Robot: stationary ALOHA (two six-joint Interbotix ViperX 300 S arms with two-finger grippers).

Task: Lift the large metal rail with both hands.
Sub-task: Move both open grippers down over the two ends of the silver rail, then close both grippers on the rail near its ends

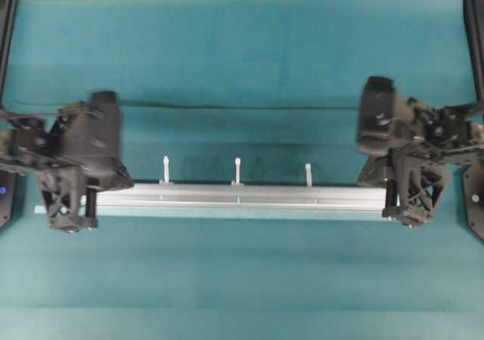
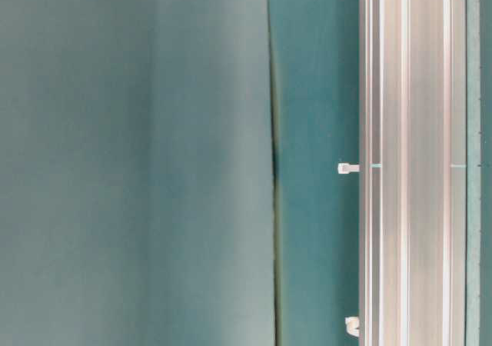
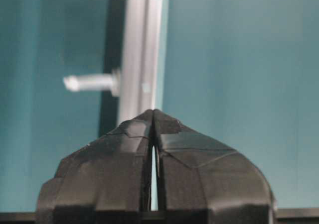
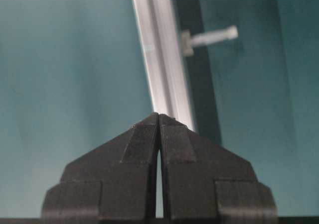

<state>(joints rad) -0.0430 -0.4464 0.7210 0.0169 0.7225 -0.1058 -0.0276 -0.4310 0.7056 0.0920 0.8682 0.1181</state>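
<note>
The large metal rail lies left to right across the teal table, silver and grooved, with three white pegs standing along its far edge. My left gripper is at its left end and my right gripper at its right end. In the left wrist view the fingertips meet, and the rail runs away from them past one peg. The right wrist view shows the same: gripper closed, rail and peg beyond. A dark shadow runs beside the rail in both wrist views.
A thin pale tape strip lies on the table along the rail's near edge. A dark line crosses the table behind the rail. Black frame posts stand at the table's sides. The table-level view shows the rail and a peg.
</note>
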